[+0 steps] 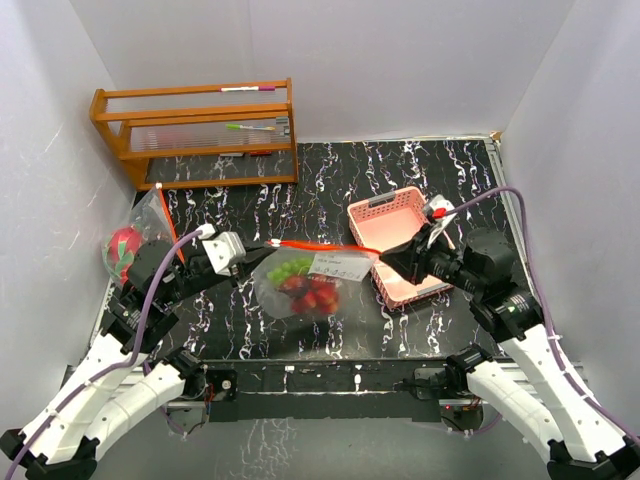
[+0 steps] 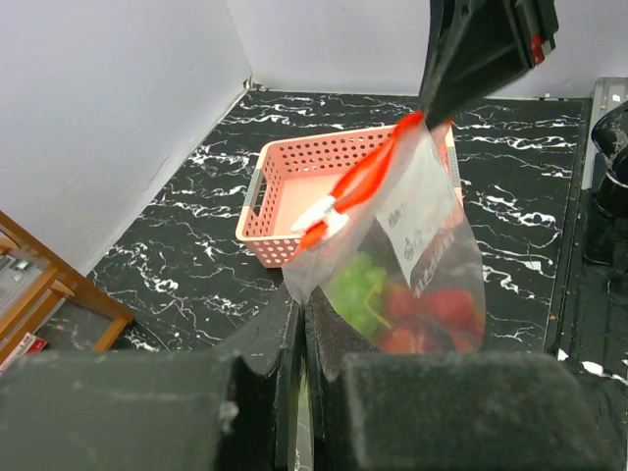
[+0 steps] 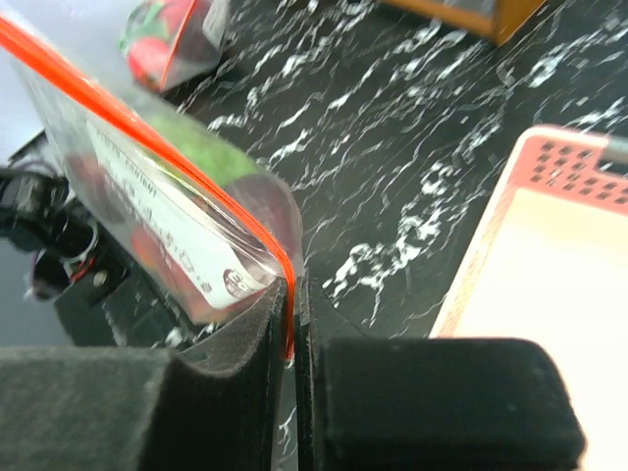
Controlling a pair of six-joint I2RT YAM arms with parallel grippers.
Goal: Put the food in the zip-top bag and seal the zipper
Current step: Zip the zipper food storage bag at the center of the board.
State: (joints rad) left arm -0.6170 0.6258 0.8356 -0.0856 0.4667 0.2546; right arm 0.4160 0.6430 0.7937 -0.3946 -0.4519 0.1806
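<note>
The clear zip-top bag (image 1: 305, 283) hangs stretched between both grippers above the table's middle. Its red zipper (image 1: 325, 247) runs taut, with a white slider (image 2: 322, 214) near the left end. Green grapes (image 1: 289, 268) and red fruits (image 1: 318, 296) lie inside it. My left gripper (image 1: 256, 256) is shut on the bag's left corner (image 2: 299, 285). My right gripper (image 1: 386, 257) is shut on the zipper's right end (image 3: 291, 294). A pink-red dragon fruit (image 1: 122, 250) lies at the far left, outside this bag.
A pink mesh basket (image 1: 385, 212) stands under the right gripper, at the right. A second clear bag (image 1: 153, 214) holds the dragon fruit. A wooden rack (image 1: 195, 135) with pens stands at the back left. White walls close in on three sides.
</note>
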